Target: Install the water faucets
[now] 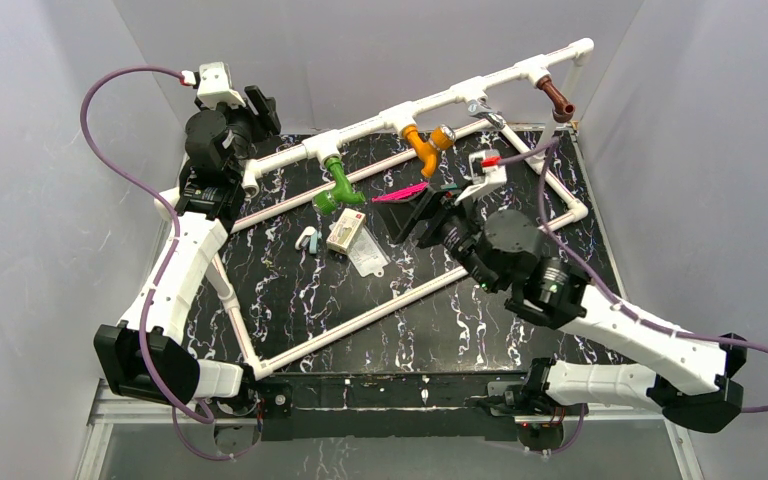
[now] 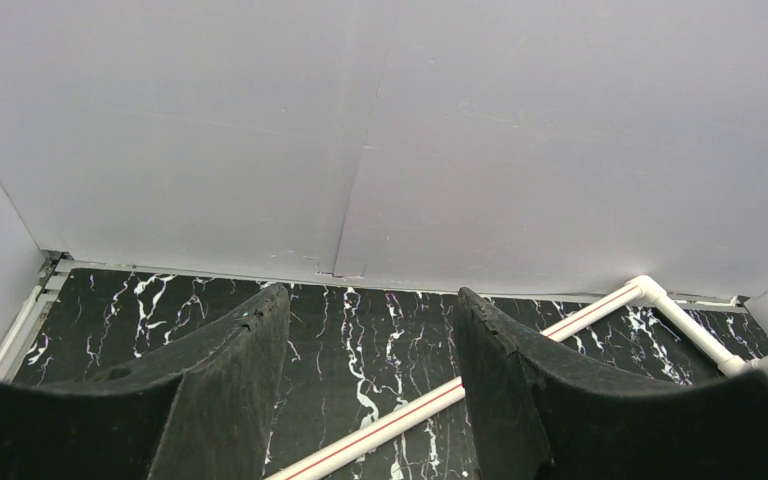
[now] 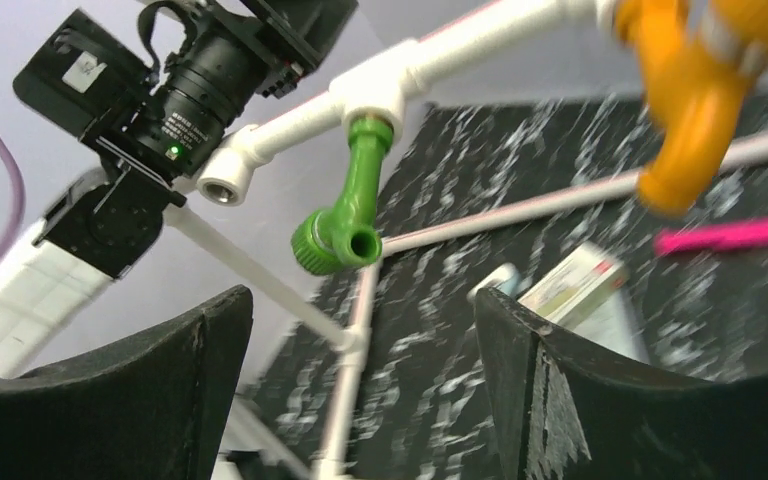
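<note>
Four faucets hang from tees on the raised white pipe (image 1: pixel 460 96): a green faucet (image 1: pixel 338 186), an orange faucet, a chrome faucet and a brown faucet (image 1: pixel 557 98). The green one (image 3: pixel 345 215) and the orange one (image 3: pixel 695 95) also show in the right wrist view. My right gripper (image 1: pixel 428 213) is open and empty, high over the mat below the orange faucet, facing the green one; its fingers (image 3: pixel 560 390) frame blurred mat. My left gripper (image 1: pixel 260 108) is open and empty at the back left, near the pipe's open left end; its fingers (image 2: pixel 230 380) frame mat with a white pipe across it.
A white pipe frame (image 1: pixel 360 318) lies on the black marbled mat. Inside it are a pink strip (image 1: pixel 398 195), a small boxed packet on a clear bag (image 1: pixel 348 236) and a small pale fitting (image 1: pixel 307 240). Grey walls close in on three sides.
</note>
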